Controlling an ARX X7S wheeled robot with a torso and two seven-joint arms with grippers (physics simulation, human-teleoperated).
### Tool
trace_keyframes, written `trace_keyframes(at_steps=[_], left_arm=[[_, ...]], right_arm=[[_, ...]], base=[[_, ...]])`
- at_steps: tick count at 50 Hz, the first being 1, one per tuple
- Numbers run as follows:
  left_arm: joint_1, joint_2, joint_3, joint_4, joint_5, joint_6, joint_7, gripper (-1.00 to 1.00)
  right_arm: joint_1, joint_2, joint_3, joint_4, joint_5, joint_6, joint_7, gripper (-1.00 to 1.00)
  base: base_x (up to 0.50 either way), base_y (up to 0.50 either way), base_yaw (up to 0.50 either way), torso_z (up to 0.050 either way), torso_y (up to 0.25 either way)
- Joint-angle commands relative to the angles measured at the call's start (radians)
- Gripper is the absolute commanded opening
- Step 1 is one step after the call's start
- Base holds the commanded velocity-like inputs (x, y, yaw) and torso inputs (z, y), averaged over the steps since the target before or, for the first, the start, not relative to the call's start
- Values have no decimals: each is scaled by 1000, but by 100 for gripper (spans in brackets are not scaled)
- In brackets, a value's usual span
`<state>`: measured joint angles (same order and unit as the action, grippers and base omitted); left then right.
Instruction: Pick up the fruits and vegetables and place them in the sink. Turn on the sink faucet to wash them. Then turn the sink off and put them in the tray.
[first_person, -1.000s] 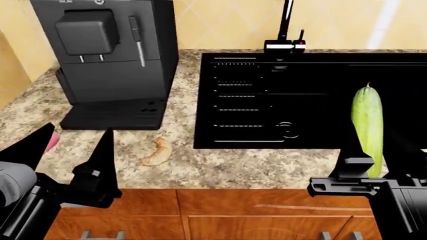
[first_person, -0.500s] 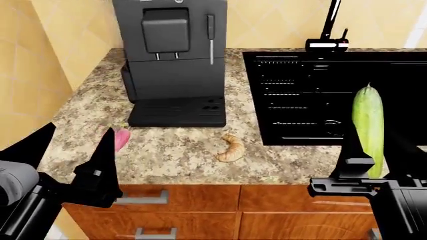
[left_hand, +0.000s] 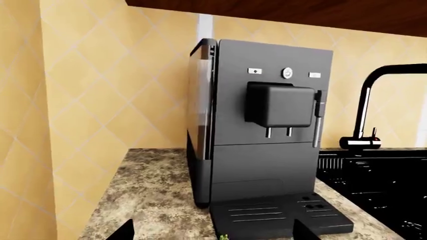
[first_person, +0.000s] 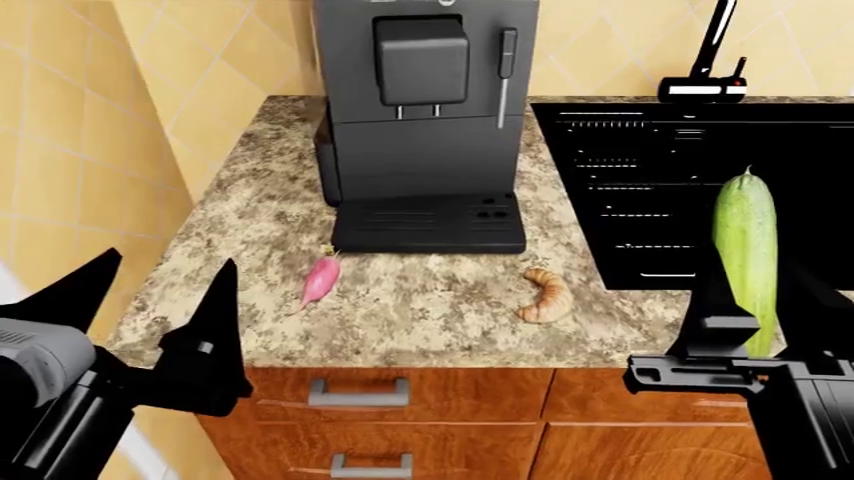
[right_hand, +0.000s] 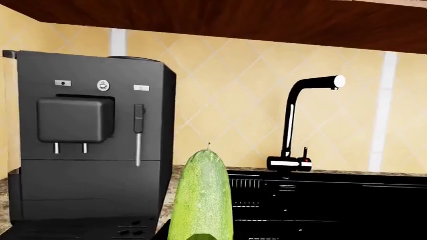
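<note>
The long light-green cucumber (first_person: 745, 250) stands upright in my right gripper (first_person: 754, 295), which is shut on its lower part, in front of the black sink (first_person: 667, 160). In the right wrist view the cucumber (right_hand: 202, 197) rises from between the jaws. The pink-red radish (first_person: 320, 279) lies on the granite in front of the coffee machine, ahead and to the right of my open left gripper (first_person: 171, 262). Only the radish's green leaf tip (left_hand: 224, 237) shows between the left gripper's spread fingers (left_hand: 127, 231). The sink faucet (first_person: 714, 55) stands behind the basin. The tray is out of view.
A black coffee machine (first_person: 424, 120) fills the back of the counter, left of the sink. A golden-brown croissant (first_person: 547, 295) lies between the radish and the basin. A tiled wall (first_person: 80, 150) bounds the counter's left end. Wooden drawers (first_person: 400, 420) sit below the counter edge.
The view has shifted left along the counter: coffee machine, croissant and sink slid right in frame, and the radish came fully into sight. The cucumber stays held in my right gripper.
</note>
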<state>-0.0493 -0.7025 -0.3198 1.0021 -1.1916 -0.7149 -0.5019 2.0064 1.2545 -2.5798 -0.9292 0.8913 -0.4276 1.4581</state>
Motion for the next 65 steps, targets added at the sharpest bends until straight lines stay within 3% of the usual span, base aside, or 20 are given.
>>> trace_keyframes(at_steps=[1,26,33,42,50,54,65], left_arm=[[-11,-6,21,-6,-2,1,-9,100],[1,-27,32,-5,-19,14,-15,100],[-9,-105,45,13,-135,-33,-81,100],[-101,-201,153,-5,-296,-114,-197,100],[-183,-224,247,-39,-386,-159,-258,100],[-258,-255,332,-79,-510,-196,-321,100],[-304,-289,374,-94,-618,-201,-369,100]], right_arm=[[4,13,17,-1,10,7,-15,-100],[-12,36,35,-8,9,16,-34,-100],[-10,53,40,-11,1,16,-52,-100],[3,69,47,-16,21,27,-68,-100],[0,82,50,-14,24,29,-79,-100],[0,99,48,-20,19,39,-81,-100],[-5,114,53,-23,20,44,-86,-100]], base=[[500,1,0,0,0],[455,1,0,0,1],[0,0,0,0,1],[0,0,0,0,0],[0,0,0,0,0],[0,0,0,0,0],[0,0,0,0,0]])
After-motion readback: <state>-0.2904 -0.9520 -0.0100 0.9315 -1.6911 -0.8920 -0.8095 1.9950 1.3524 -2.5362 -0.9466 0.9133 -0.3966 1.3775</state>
